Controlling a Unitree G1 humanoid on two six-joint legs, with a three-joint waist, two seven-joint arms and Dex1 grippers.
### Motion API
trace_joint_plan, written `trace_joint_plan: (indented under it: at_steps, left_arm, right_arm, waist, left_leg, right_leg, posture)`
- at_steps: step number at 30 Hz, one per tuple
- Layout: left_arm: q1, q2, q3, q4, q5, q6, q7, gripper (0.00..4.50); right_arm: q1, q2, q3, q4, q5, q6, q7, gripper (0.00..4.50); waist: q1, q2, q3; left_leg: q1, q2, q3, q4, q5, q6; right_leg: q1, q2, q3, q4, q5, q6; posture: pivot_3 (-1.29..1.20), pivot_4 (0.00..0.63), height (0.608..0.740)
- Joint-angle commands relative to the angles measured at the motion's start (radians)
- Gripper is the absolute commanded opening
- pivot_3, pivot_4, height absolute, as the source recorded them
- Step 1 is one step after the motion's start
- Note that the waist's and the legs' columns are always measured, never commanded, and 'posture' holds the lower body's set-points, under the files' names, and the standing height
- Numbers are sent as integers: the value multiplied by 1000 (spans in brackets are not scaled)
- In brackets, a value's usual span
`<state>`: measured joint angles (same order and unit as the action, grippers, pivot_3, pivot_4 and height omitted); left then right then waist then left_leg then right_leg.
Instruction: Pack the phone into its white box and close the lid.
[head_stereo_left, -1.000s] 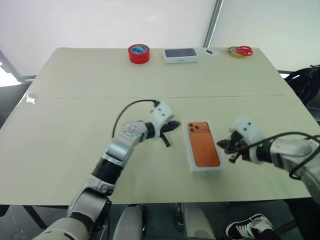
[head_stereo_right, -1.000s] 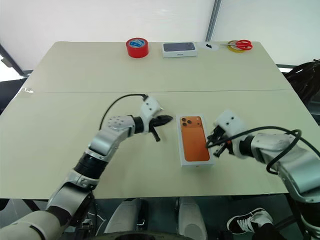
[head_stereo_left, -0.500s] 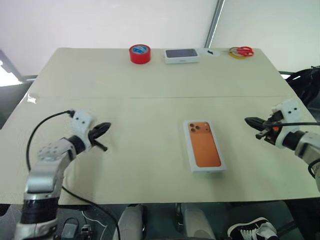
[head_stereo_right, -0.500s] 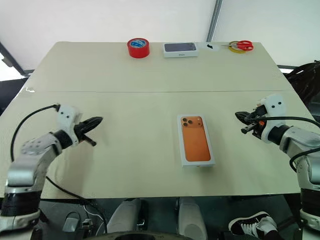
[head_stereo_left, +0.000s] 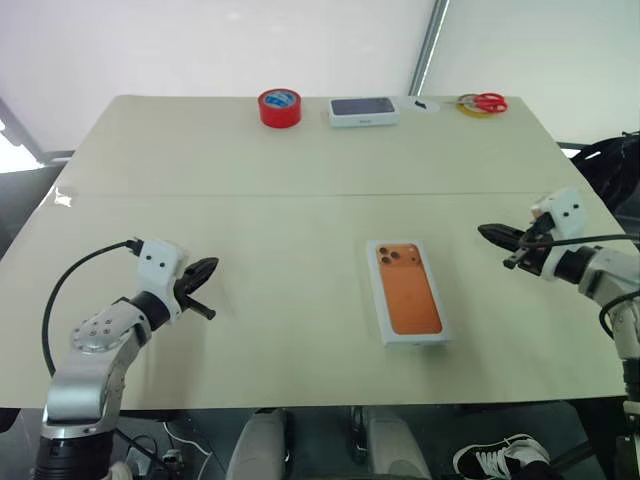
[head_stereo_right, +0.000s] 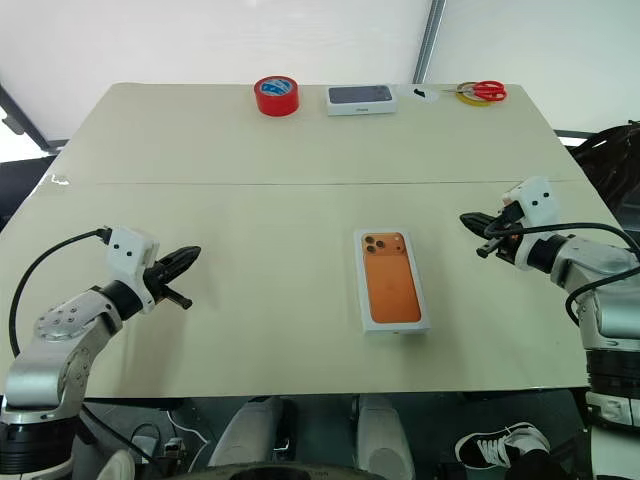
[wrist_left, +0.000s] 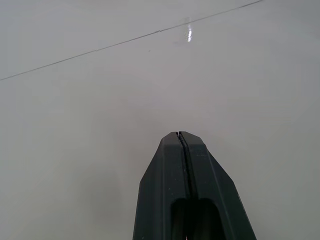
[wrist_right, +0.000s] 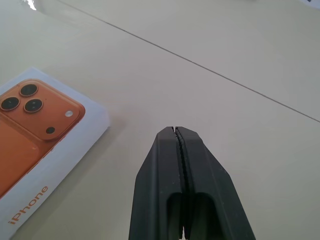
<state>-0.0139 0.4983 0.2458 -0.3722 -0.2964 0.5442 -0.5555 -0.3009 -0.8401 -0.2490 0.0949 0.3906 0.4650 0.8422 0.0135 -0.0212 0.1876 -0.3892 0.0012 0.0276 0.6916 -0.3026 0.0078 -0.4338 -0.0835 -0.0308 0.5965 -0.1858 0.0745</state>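
Left gripper (head_stereo_left: 207, 268): fingers clenched, empty, near-left on table (head_stereo_left: 300, 220). Lid (head_stereo_left: 405, 291), orange phone picture up, sits closed on the white box at centre-right, nothing around it. Right gripper (head_stereo_left: 487, 231): clenched, empty, right. Far edge: 1 red tape roll (head_stereo_left: 279, 107), small dark-topped box (head_stereo_left: 364, 110), red-handled scissors (head_stereo_left: 485, 101).

— What sits along the table's (head_stereo_left: 200, 160) far edge?
— A red tape roll (head_stereo_left: 278, 107), then just beside it a small white box with a dark top (head_stereo_left: 363, 110).
— And farther right?
— Red-handled scissors (head_stereo_left: 483, 101) lying near a small white slip (head_stereo_left: 421, 104).
— Any marks?
— A seam crosses the tabletop.
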Motion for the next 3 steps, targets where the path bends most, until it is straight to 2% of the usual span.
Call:
trace_joint_plan:
  at_steps: [1, 3]
  left_arm:
    - [-29, -6, -13, -16, -11, -15, 17, 0]
    - [-45, -12, -16, -3, -11, -26, 23, 0]
  right_arm:
    - [-20, -17, -13, -6, -8, -23, 11, 36]
    - [-30, -22, -12, -7, -11, -18, 16, 36]
  waist:
    - [0, 0, 0]
    - [0, 0, 0]
  left_leg:
    - [0, 0, 0, 0, 0, 0]
    - [0, 0, 0, 0, 0, 0]
  right_leg:
    - [0, 0, 0, 0, 0, 0]
    - [0, 0, 0, 0, 0, 0]
  posture:
    - [0, 150, 740]
    - [0, 150, 740]
